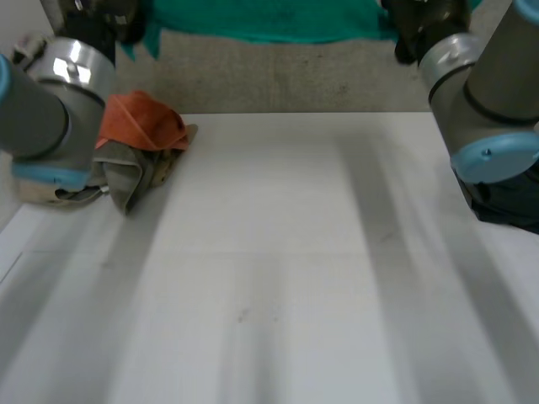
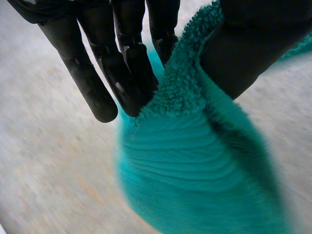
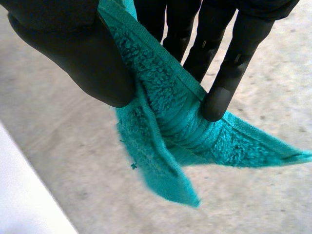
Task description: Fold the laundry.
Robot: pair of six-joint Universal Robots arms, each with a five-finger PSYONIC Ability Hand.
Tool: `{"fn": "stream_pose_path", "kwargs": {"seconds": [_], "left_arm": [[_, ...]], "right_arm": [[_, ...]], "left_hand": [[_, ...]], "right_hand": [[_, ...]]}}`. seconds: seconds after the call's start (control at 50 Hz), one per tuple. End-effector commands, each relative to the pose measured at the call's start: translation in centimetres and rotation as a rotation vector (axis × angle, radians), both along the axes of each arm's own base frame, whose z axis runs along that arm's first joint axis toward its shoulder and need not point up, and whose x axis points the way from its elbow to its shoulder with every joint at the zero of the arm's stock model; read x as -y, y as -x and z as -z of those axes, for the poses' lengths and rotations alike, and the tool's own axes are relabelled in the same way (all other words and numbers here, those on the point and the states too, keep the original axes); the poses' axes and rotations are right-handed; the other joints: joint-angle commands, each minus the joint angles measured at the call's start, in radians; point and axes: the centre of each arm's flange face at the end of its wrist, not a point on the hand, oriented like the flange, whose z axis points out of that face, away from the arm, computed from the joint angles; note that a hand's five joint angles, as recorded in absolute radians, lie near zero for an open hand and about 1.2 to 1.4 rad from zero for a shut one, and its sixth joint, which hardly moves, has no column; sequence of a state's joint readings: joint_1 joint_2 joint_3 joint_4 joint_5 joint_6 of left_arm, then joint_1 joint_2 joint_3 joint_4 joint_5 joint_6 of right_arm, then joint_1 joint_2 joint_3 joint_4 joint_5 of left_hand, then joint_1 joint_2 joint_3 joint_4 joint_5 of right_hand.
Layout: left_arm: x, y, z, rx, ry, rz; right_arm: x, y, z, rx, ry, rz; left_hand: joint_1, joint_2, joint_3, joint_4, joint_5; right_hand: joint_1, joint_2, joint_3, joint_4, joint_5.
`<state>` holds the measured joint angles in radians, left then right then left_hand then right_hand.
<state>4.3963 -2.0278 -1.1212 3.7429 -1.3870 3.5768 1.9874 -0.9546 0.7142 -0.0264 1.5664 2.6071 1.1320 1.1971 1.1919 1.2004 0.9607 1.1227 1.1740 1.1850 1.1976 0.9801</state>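
Up close, the white table (image 1: 269, 278), with an orange cloth (image 1: 139, 122) heaped on a grey-green cloth (image 1: 135, 177) at its far left, beside the left arm. Beyond the far edge, the teal towel (image 1: 269, 21) hangs stretched in the air. The left hand (image 2: 126, 63) pinches one end between thumb and fingers, and the right hand (image 3: 234, 53) clamps the other end likewise.

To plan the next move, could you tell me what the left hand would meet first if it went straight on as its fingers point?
Beyond the teal towel the left hand pinches, probably the grey wall; nothing else lies between, though depth is unclear.
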Motion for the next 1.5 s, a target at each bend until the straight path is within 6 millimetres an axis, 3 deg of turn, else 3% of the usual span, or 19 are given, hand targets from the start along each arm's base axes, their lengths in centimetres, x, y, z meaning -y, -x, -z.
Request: {"fn": "stream_pose_path", "kwargs": {"seconds": [0.02, 0.16, 0.24, 0.32, 0.36, 0.38, 0.42, 0.44, 0.52, 0.62, 0.72, 0.82, 0.96, 1.14, 1.26, 1.36, 1.38, 1.48, 1.5], "left_arm": [[-0.7, -0.4, 10.0, 0.104, -0.352, 0.002], [-5.6, -1.5, 18.4, 0.223, -0.662, 0.008], [-8.6, -2.5, 20.7, 0.301, -0.777, -0.001], [-10.4, -3.5, 19.4, 0.367, -0.787, -0.019], [-11.1, -3.7, 18.8, 0.389, -0.79, -0.021], [-11.3, -3.7, 18.5, 0.398, -0.794, -0.02], [-12.0, -3.8, 17.2, 0.404, -0.803, -0.014], [-12.2, -4.0, 16.2, 0.4, -0.798, -0.013], [-12.3, -4.2, 13.9, 0.381, -0.758, -0.02], [-11.3, -5.2, 12.6, 0.34, -0.751, -0.051], [-10.0, -7.2, 12.9, 0.265, -0.831, -0.052], [-10.0, -9.1, 14.4, 0.206, -1.002, 0.002], [-10.7, -10.4, 16.6, 0.18, -1.113, 0.038], [-10.7, -10.4, 19.2, 0.211, -1.101, 0.038], [-9.7, -10.3, 20.6, 0.252, -1.06, 0.034], [-8.7, -10.0, 21.7, 0.28, -1.022, 0.038], [-8.6, -9.9, 21.7, 0.285, -1.016, 0.041], [-8.5, -8.9, 21.0, 0.314, -0.975, 0.057], [-8.5, -8.6, 19.7, 0.31, -0.93, 0.061]], "right_arm": [[-0.8, -0.5, 7.8, -0.131, -0.209, -0.059], [-3.6, 0.9, 17.1, -0.328, -0.547, -0.061], [-5.7, 2.4, 19.2, -0.397, -0.701, -0.061], [-6.1, 3.5, 20.1, -0.4, -0.746, -0.047], [-6.0, 3.9, 19.6, -0.391, -0.74, -0.037], [-5.9, 4.3, 18.6, -0.38, -0.723, -0.03], [-6.0, 4.5, 17.3, -0.369, -0.697, -0.023], [-6.1, 4.6, 16.5, -0.362, -0.677, -0.02], [-6.2, 4.8, 15.4, -0.345, -0.656, -0.01], [-6.0, 5.4, 14.3, -0.336, -0.659, 0.008], [-5.3, 7.4, 13.6, -0.327, -0.713, 0.017], [-5.0, 8.0, 13.7, -0.327, -0.739, -0.048], [-5.0, 9.1, 16.3, -0.329, -0.808, -0.118], [-4.9, 8.9, 19.4, -0.306, -0.793, -0.14], [-4.5, 8.5, 21.2, -0.308, -0.788, -0.149], [-3.8, 8.4, 22.0, -0.301, -0.75, -0.139], [-3.6, 8.5, 22.0, -0.299, -0.739, -0.131], [-2.8, 8.6, 21.4, -0.262, -0.684, -0.101], [-2.6, 8.7, 20.5, -0.251, -0.663, -0.083]], "left_hand": [[0.264, 0.199, 0.204, 0.196, 0.261], [0.186, 0.121, 0.126, 0.118, 0.183], [-0.013, -0.078, -0.073, -0.082, -0.016], [-0.319, -0.384, -0.379, -0.387, -0.322], [-0.445, -0.51, -0.505, -0.514, -0.448], [-0.516, -0.581, -0.575, -0.584, -0.519], [-0.771, -0.836, -0.831, -0.839, -0.774], [-0.891, -0.956, -0.951, -0.959, -0.894], [-0.907, -0.972, -0.967, -0.975, -0.91], [-0.913, -0.978, -0.973, -0.981, -0.916], [-0.892, -0.957, -0.952, -0.961, -0.895], [-0.854, -0.919, -0.914, -0.922, -0.857], [-0.789, -0.854, -0.849, -0.858, -0.793], [-0.731, -0.796, -0.791, -0.799, -0.734], [-0.531, -0.596, -0.591, -0.6, -0.535], [0.24, 0.175, 0.18, 0.171, 0.237], [0.264, 0.199, 0.204, 0.196, 0.261], [0.264, 0.199, 0.204, 0.196, 0.261], [0.264, 0.199, 0.204, 0.196, 0.261]], "right_hand": [[0.274, 0.222, 0.211, 0.199, 0.242], [0.274, 0.222, 0.211, 0.199, 0.242], [0.274, 0.222, 0.211, 0.199, 0.242], [0.211, 0.159, 0.148, 0.136, 0.179], [-0.132, -0.183, -0.194, -0.207, -0.164], [-0.485, -0.536, -0.547, -0.56, -0.517], [-0.69, -0.742, -0.753, -0.765, -0.722], [-0.697, -0.748, -0.759, -0.772, -0.729], [-0.697, -0.748, -0.759, -0.772, -0.729], [-0.694, -0.746, -0.756, -0.769, -0.726], [-0.677, -0.728, -0.739, -0.752, -0.709], [-0.665, -0.716, -0.727, -0.74, -0.697], [-0.606, -0.658, -0.668, -0.681, -0.638], [-0.556, -0.608, -0.618, -0.631, -0.588], [-0.419, -0.47, -0.481, -0.494, -0.451], [0.118, 0.067, 0.056, 0.043, 0.086], [0.272, 0.221, 0.21, 0.197, 0.24], [0.274, 0.222, 0.211, 0.199, 0.242], [0.274, 0.222, 0.211, 0.199, 0.242]]}}
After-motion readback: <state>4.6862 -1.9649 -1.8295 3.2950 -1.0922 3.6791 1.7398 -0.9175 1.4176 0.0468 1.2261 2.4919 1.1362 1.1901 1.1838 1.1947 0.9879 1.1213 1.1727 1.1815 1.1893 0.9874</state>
